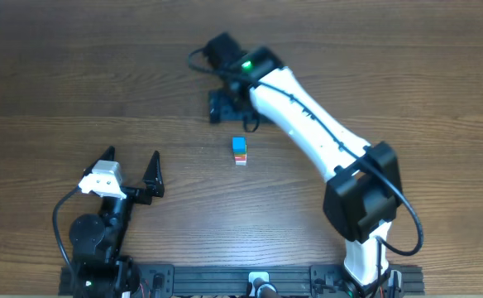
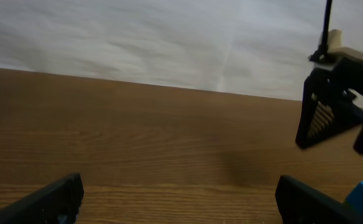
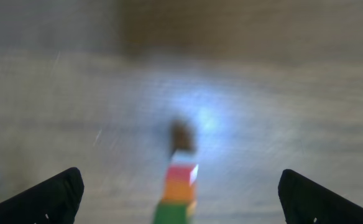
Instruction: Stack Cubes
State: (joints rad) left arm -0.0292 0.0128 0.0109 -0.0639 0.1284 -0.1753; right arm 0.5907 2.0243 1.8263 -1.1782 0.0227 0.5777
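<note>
Right arm (image 1: 308,124): white shell links, black joint housings, black cable (image 1: 303,106) clipped along the shell, green status light (image 1: 246,64) behind the wrist.
Right gripper (image 1: 231,113): black, with triangular cross-hatched fingers (image 2: 321,121).
Left arm (image 1: 99,233): black links, looped black cable (image 1: 57,217).
Left gripper (image 1: 132,157): white wrist block (image 1: 102,178), black tapered fingers (image 1: 153,170).
</note>
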